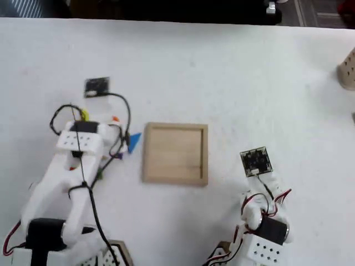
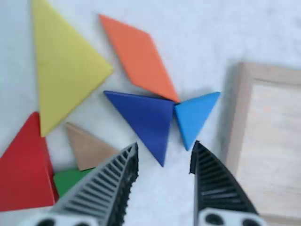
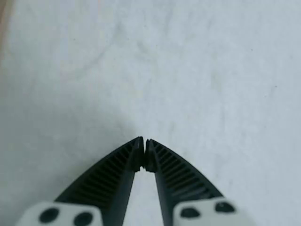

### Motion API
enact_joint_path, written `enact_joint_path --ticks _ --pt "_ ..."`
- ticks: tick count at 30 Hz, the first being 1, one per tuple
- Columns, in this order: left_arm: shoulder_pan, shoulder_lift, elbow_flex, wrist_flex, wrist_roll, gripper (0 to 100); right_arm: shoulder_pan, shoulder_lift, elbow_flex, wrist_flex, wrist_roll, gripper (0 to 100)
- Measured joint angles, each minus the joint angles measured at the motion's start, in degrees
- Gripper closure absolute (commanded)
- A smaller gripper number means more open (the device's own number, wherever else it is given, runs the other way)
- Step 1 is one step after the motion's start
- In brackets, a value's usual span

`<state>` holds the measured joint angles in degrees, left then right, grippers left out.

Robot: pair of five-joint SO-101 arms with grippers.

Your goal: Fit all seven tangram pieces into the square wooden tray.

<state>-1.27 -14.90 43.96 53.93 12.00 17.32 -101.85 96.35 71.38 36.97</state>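
The left gripper (image 2: 162, 153) hung spread over the dark blue triangle (image 2: 143, 117) toward the table's left edge beside the tray (image 2: 235, 117); the right gripper (image 3: 144, 153) sat pinched together; closing could shove the touching light blue triangle (image 2: 193, 115).

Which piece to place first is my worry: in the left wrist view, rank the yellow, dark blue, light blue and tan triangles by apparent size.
1. yellow triangle, though cut by the frame edge
2. dark blue triangle
3. light blue triangle and tan triangle look alike; the tan one is partly hidden, so unranked
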Motion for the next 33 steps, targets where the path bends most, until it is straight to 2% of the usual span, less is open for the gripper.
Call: enact_joint_path --ticks 5,9,18,23,33 --pt "-3.87 6.86 -2.81 -0.18 4.48 68 0.00 0.00 0.00 0.00 0.00 98.1" --pt "-3.87 13.27 -6.77 1.05 7.21 69 0.00 0.00 0.00 0.00 0.00 98.1" --pt "-3.69 21.01 -13.63 3.78 7.82 77 0.00 0.00 0.00 0.00 0.00 98.1" --pt "-6.07 23.82 -16.70 3.78 10.55 77 0.00 0.00 0.00 0.00 0.00 98.1" --pt "-6.24 25.67 -16.88 3.78 10.90 77 0.00 0.00 0.00 0.00 0.00 98.1"
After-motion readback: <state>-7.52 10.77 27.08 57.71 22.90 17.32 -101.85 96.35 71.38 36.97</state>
